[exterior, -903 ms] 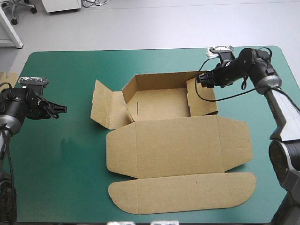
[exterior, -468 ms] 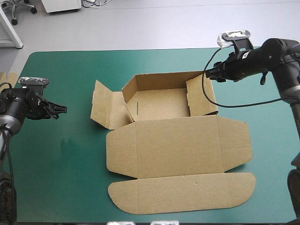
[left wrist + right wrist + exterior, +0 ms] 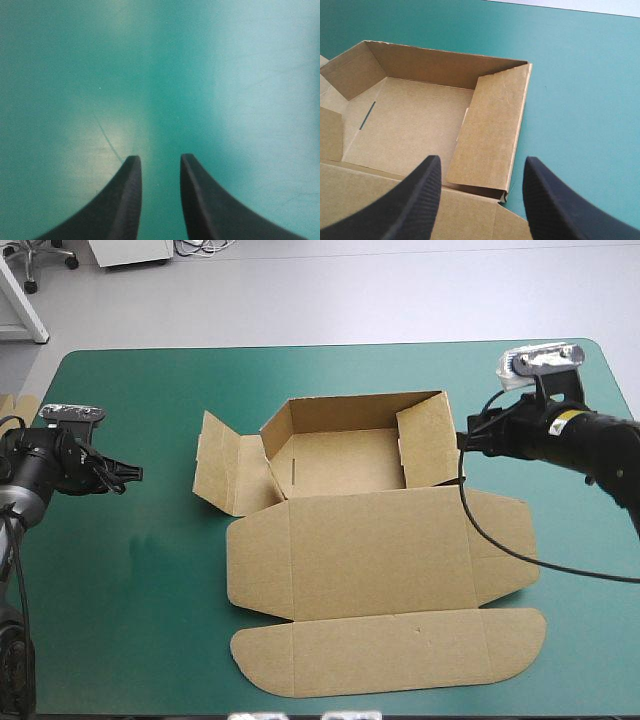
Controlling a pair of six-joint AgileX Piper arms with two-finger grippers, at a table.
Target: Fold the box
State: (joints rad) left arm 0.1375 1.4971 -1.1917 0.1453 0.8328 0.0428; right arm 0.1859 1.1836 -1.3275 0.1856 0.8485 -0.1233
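Right gripper (image 3: 463, 440) has drawn back from above the tray's 1 o'clock corner since the earlier frame and now sits higher, at 3 o'clock of the tray and just outside the right wall (image 3: 432, 440); nothing else has shifted. Its black fingers stand wide apart and empty, with that wall's near end ahead of the gap in the wrist view. Left gripper (image 3: 135, 473) hovers near the table's 9 o'clock edge, well apart from the board, fingers only narrowly parted, nothing between them, bare teal-green cover (image 3: 140, 600) beneath. Brown box (image 3: 370, 540) lies mid-table: back and right walls raised toward 12 o'clock, the left wall (image 3: 225, 465) splayed outward at 9 o'clock, the lid (image 3: 390, 650) flat toward 6 o'clock. Judgement: board is light and stiff, should hinge freely only along its scored creases, and will likely skate on the smooth cover if pushed without a counter-hold. Best purchase looks to be a wall's free upper edge, pinched across the thickness; gripping mid-panel risks a crease off the score
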